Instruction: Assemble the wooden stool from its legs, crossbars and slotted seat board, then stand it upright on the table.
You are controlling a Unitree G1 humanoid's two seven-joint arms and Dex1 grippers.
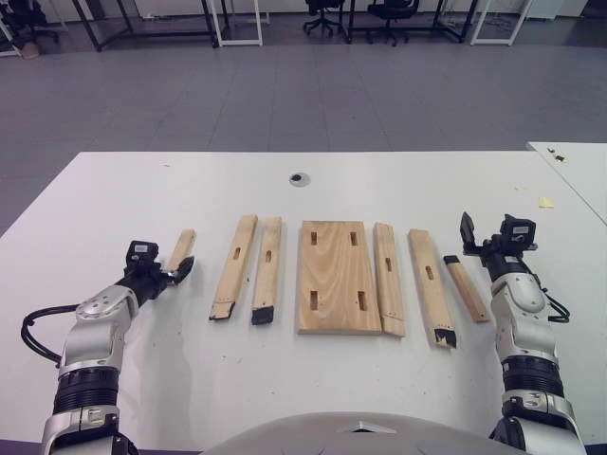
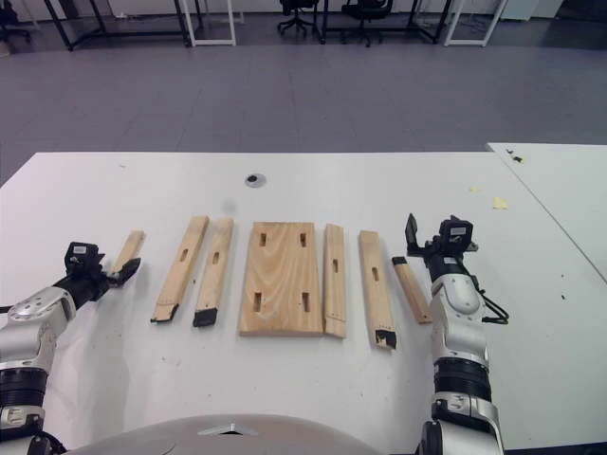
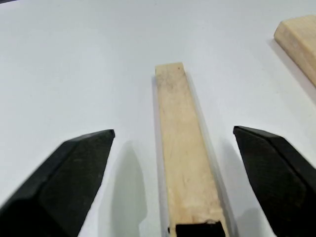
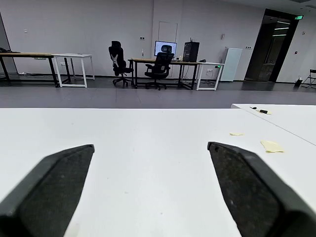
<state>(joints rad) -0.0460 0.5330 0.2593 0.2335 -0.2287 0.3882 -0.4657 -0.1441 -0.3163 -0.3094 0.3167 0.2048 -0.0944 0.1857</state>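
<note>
The slotted seat board (image 1: 332, 275) lies flat mid-table. Two long legs (image 1: 234, 265) (image 1: 267, 282) lie to its left and two more (image 1: 389, 277) (image 1: 431, 284) to its right, all parallel. A short crossbar (image 1: 180, 248) lies far left; my left gripper (image 1: 178, 272) is open at its near end, and in the left wrist view the fingers (image 3: 74, 177) straddle the crossbar (image 3: 185, 158) without touching. Another short crossbar (image 1: 467, 289) lies far right. My right gripper (image 1: 468, 242) hovers open by its far end, and the right wrist view has nothing between the gripper's (image 4: 150, 146) fingers.
A round cable hole (image 1: 301, 178) sits in the white table (image 1: 114, 190) behind the board. A second table (image 1: 579, 166) adjoins at the right, with small yellow notes (image 1: 546, 201) near the gap. Office chairs and desks stand far behind.
</note>
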